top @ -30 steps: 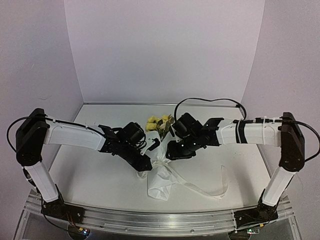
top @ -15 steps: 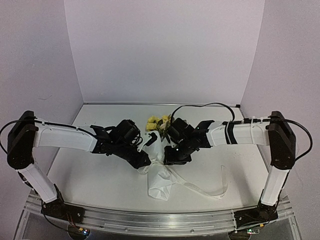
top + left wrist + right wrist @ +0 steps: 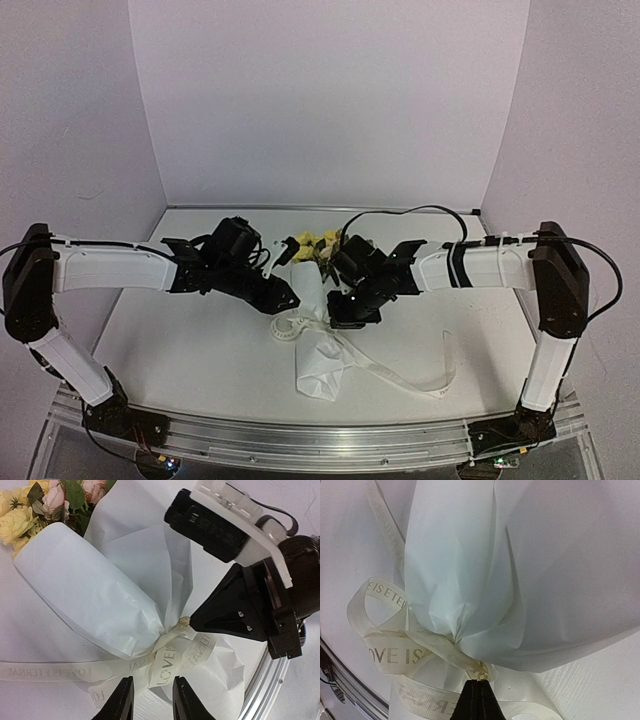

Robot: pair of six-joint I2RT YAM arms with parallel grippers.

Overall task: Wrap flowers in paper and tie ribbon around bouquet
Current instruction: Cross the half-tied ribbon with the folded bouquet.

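Both arms had shifted within the last second. The left gripper [image 3: 286, 296] had drawn back toward the far left, leaving a loop of ribbon [image 3: 290, 328] lying on the table [image 3: 180, 345]. The right gripper [image 3: 342, 318] had slid left onto the waist of the bouquet [image 3: 311, 285] and closed.

Nearest lay the twisted end of the paper. Just beyond it, the ribbon's loose tail trailed off to the right. The bouquet's long axis ran near to far, with the tied waist midway.

At that waist the right gripper came in from the right, clenched on the ribbon at its knot. The left gripper sat just left of the waist, its fingers parted, with the lettered loop slack between them and not pinched.

Tightening would probably turn on that knot, which lay between the two grippers. The right one was already on it and the left was nearer the loop. The paper cone's flank and the right gripper's body crowded the gap.

Farthest, the flowers [image 3: 315, 243] showed at the cone's wide end.
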